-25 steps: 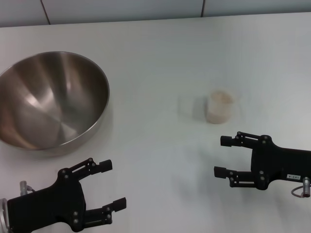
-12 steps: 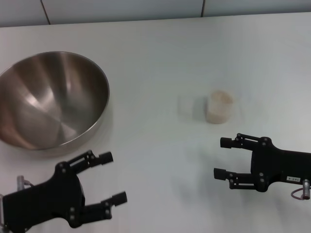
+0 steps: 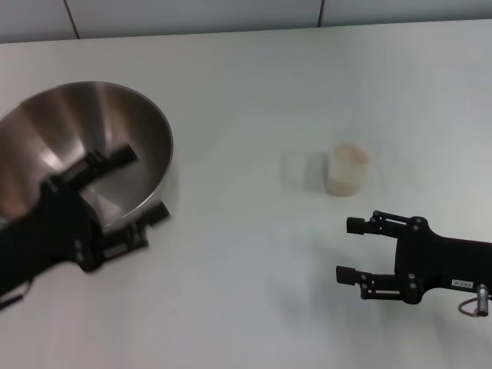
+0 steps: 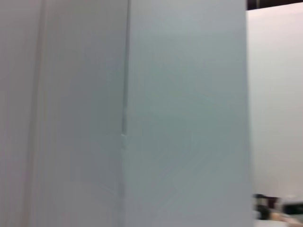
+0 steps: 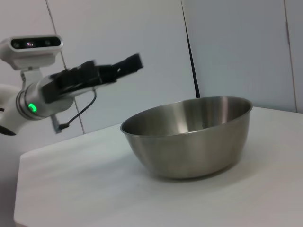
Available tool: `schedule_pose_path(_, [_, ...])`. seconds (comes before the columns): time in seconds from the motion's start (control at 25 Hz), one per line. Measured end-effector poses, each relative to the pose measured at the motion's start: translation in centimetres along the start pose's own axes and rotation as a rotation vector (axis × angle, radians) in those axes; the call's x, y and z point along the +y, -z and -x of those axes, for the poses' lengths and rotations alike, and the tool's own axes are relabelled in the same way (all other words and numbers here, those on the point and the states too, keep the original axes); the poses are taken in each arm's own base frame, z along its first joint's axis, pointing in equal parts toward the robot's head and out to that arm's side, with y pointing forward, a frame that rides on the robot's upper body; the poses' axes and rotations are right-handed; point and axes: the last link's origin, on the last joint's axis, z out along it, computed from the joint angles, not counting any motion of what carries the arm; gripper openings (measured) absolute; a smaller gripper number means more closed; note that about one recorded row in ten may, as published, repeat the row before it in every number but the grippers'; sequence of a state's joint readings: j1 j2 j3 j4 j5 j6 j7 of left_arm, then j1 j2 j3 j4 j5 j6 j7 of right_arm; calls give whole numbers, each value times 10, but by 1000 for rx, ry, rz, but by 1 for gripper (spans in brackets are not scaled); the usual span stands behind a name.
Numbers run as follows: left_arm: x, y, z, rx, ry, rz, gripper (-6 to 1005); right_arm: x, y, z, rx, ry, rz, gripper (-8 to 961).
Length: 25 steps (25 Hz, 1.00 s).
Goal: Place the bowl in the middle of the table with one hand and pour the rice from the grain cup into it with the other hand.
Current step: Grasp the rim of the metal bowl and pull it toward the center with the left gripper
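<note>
**One bowl, one cup, two empty grippers**

The table point(image 3: 246, 84) was the largest thing in view, a plain white top running to a pale panelled wall point(image 3: 192, 15) at the far side. One bowl point(image 3: 46, 138) stood on it at the far left, a wide shiny steel one, upright and with nothing seen inside; the right wrist view showed it point(image 5: 189, 137) resting on its small base.

Two arms were in sight. The left gripper point(image 3: 134, 184) was raised above the near right part of the bowl's rim, its two fingers spread wide, one over the bowl's inside and one outside the rim, holding nothing. The right wrist view showed it point(image 5: 125, 66) in the air, higher than the bowl's rim and apart from it. The right gripper point(image 3: 347, 250) hovered at the near right, its two fingers also parted and empty, pointing left.

One grain cup point(image 3: 348, 169) stood upright right of the table's middle, just beyond the right gripper and well apart from the bowl. The rice point(image 3: 350, 156) filled it to near the top as a pale mass.
</note>
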<state>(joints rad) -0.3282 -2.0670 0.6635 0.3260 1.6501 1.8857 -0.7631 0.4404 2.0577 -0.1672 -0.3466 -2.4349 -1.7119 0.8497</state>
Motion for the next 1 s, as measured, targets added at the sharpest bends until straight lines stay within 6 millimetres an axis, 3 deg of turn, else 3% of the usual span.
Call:
schedule_pose_path(0.32, [-41, 13, -22, 54, -128, -237, 862, 0, -2, 1, -3, 3, 3, 810])
schedule_pose_path(0.56, [-77, 34, -32, 33, -177, -469, 861, 0, -3, 1, -5, 4, 6, 810])
schedule_pose_path(0.8, [-101, 41, -34, -36, -183, -578, 861, 0, -3, 2, -5, 6, 7, 810])
schedule_pose_path(1.0, [-108, 43, -34, -59, -169, -606, 861, -1, -4, 3, -6, 8, 9, 810])
